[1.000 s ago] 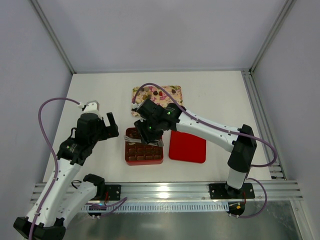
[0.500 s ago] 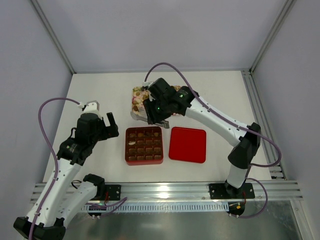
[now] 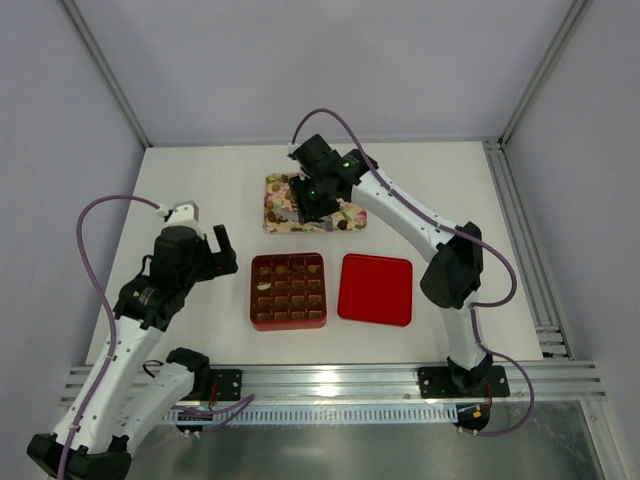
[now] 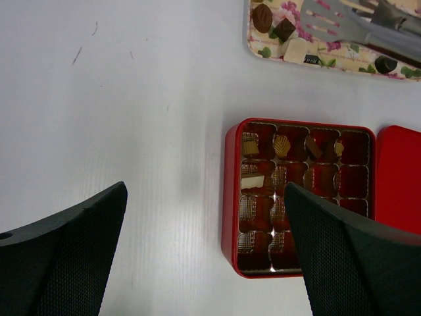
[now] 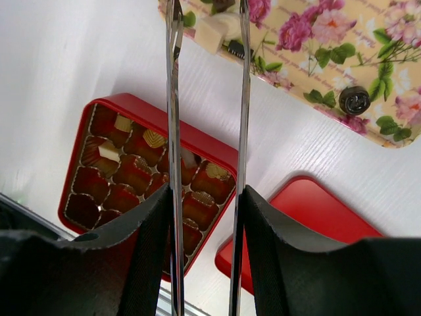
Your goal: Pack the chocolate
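Observation:
Several chocolate pieces (image 4: 282, 146) sit in cells of the open red box (image 3: 252, 300). More chocolate (image 4: 263, 18) lies on the floral tray (image 3: 350, 185), among it a dark round piece (image 5: 354, 100) and a whitish one (image 5: 214, 33). My right gripper (image 3: 310, 200) hovers over the tray, shut on metal tongs (image 5: 173, 131) whose two arms stand apart. The tongs' slotted heads (image 4: 355, 26) hang above the tray with nothing seen between them. My left gripper (image 4: 205, 197) is open and holds nothing, above the table left of the box.
The red lid (image 3: 375, 289) lies flat right of the box. The brown gridded insert (image 4: 299, 197) has many unfilled cells. The tray stands behind the box. White walls and metal rails enclose the table.
My right arm carried the tongs from over the red box back and up to the floral tray. The left arm stayed still.

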Controlling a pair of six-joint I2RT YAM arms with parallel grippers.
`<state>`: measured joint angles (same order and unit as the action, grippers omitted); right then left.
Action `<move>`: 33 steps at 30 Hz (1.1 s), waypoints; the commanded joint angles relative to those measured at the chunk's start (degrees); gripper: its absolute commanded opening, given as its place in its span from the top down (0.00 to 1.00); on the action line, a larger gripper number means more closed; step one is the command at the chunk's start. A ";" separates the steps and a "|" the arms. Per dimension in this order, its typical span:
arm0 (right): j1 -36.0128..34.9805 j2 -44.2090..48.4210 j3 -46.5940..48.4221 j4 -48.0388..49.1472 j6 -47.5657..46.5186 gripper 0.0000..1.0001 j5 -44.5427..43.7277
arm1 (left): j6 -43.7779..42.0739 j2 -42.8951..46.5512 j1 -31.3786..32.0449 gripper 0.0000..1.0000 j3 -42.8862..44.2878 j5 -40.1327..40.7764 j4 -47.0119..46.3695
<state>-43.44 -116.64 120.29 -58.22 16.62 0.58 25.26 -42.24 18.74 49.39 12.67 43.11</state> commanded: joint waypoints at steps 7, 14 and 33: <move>-0.50 -1.13 0.56 0.03 0.25 0.52 -0.23 | 0.15 0.49 -0.11 0.00 0.54 0.78 -1.36; -0.86 -1.92 0.47 0.12 0.43 0.52 -0.14 | 0.23 0.67 -0.20 0.00 0.54 0.78 -1.28; -2.09 -5.53 0.82 0.12 0.69 0.52 -2.51 | 0.23 0.76 -0.11 0.00 0.54 0.87 -1.28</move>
<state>-45.01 -121.84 120.09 -59.13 16.86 -0.78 25.26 -42.13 18.74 49.39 12.67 43.11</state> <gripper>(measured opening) 0.486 0.996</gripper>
